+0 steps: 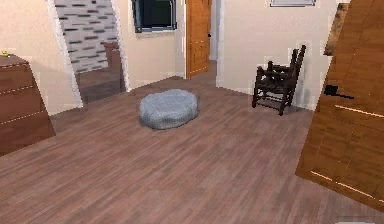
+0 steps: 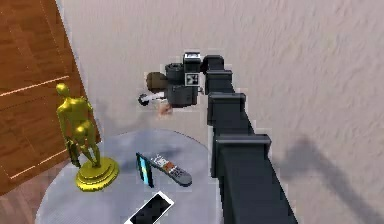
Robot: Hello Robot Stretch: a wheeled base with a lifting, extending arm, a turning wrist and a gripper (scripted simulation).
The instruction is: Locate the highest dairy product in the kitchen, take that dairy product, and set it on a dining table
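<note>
Near round table w/ gold statue, remotes, phone: claw, load unclear.

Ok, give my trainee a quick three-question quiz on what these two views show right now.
1. True or false: the statue stands on the floor.
2. Mid-room in the forward view lies: A) a grey cushion, B) a red box, C) a ladder.
3. Fill in: behind the gripper is bare ____.
Key: 1 false, the statue is on the table; 2 A; 3 wall.
</note>
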